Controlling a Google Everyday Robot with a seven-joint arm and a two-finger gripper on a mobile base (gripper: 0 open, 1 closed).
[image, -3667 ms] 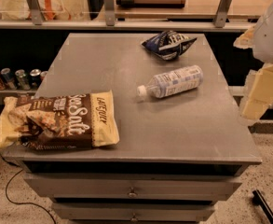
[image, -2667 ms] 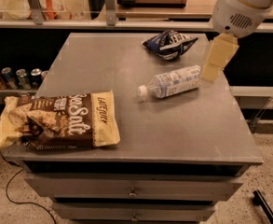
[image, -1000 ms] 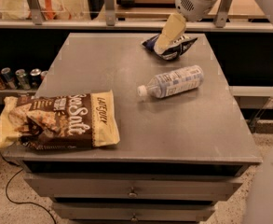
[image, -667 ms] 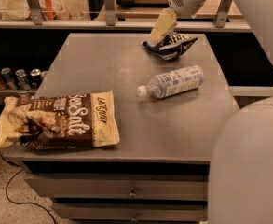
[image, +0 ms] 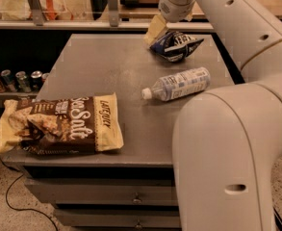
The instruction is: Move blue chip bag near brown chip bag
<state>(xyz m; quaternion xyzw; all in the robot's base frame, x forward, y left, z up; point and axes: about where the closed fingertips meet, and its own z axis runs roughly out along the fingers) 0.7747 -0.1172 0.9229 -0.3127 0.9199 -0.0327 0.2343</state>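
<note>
Far back on the right of the flat grey tabletop (image: 107, 66), the small dark navy-blue chip bag with white lettering (image: 176, 45) is seen lying crumpled, close to the rear edge. The pale cream gripper (image: 152, 32) is held at the bag's left end, right against it or just above it; contact cannot be confirmed, but the gripper is wide open. It is carried by a white, round-jointed robot arm (image: 237, 124), whose thick lower segment fills the right foreground and whose upper segment is stretched across the top right corner down to the bag. Just in front of the navy bag, a clear plastic bottle with a pale label (image: 179, 84) is laid on its side, its white cap pointed left toward the middle of the table; the two are near each other but apart. The large dark brown chip bag with cream-yellow ends and big white "Sea Salt" lettering (image: 58, 125) is placed flat at the front left corner, its left end hung slightly over the table's edge, well apart from both the navy bag and the bottle. Grey drawer fronts with small knobs (image: 102, 194) are seen under the tabletop. A row of drink cans (image: 15, 80) is stood on a low shelf to the left, behind the brown bag.
</note>
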